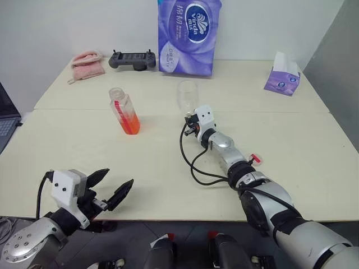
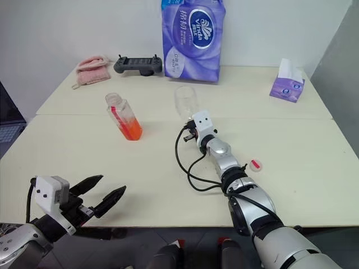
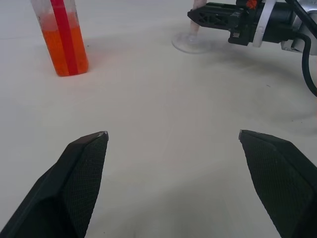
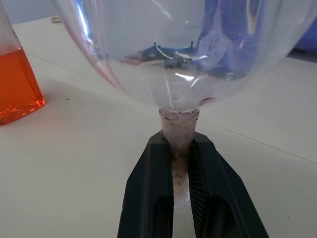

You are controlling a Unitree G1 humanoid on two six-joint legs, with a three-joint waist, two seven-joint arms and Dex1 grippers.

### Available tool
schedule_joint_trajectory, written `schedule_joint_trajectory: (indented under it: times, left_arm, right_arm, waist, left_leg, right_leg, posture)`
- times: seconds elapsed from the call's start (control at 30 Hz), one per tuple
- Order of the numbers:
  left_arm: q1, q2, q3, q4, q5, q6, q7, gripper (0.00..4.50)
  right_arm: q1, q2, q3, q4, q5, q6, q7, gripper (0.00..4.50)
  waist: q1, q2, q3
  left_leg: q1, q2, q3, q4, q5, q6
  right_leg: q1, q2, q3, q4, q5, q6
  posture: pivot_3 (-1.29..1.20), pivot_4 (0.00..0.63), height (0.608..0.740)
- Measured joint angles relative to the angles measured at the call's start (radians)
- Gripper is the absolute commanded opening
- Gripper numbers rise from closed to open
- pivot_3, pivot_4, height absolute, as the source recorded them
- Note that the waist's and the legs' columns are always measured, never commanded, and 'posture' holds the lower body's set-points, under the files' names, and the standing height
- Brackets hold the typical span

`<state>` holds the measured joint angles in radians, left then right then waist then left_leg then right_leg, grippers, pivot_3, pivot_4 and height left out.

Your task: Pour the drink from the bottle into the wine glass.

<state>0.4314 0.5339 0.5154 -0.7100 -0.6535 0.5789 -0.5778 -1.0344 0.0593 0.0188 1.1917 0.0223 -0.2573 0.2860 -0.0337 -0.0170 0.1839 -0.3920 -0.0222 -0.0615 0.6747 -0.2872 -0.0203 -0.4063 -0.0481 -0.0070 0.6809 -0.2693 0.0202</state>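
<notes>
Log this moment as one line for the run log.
right gripper: shut on wine glass stem | left gripper: open, empty | bottle: uncapped, upright on table

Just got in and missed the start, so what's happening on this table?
The right gripper is shut on the stem of the empty wine glass, which stands on the table. The bottle, uncapped and about half full of orange drink, stands alone to its left. The left gripper hangs open near the table's front edge, holding nothing. Nothing is poured yet.

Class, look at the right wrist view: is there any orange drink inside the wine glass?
No. The wine glass bowl is clear and empty; the orange drink sits in the bottle beside it.
</notes>
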Motion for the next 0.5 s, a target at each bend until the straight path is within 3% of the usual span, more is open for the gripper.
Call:
schedule_joint_trajectory:
  times: [0.23,0.5]
  left_arm:
    - [-0.046,0.037,0.000,0.002,-0.013,0.002,-0.001,4.50]
    - [-0.085,0.082,0.000,0.032,-0.017,0.004,-0.010,4.50]
  right_arm:
    - [0.001,0.008,-0.009,0.008,-0.003,-0.009,-0.005,0.13]
    - [0.027,0.024,-0.015,0.008,-0.007,-0.042,0.009,2.87]
  waist:
    - [0.000,0.000,0.000]
    - [0.000,0.000,0.000]
  left_leg:
    - [0.000,0.000,0.000,0.000,0.000,0.000]
    - [0.000,0.000,0.000,0.000,0.000,0.000]
  right_leg:
    - [0.000,0.000,0.000,0.000,0.000,0.000]
    - [0.000,0.001,0.000,0.000,0.000,0.000]
  posture:
    - [0.00,0.150,0.740]
    - [0.00,0.150,0.740]
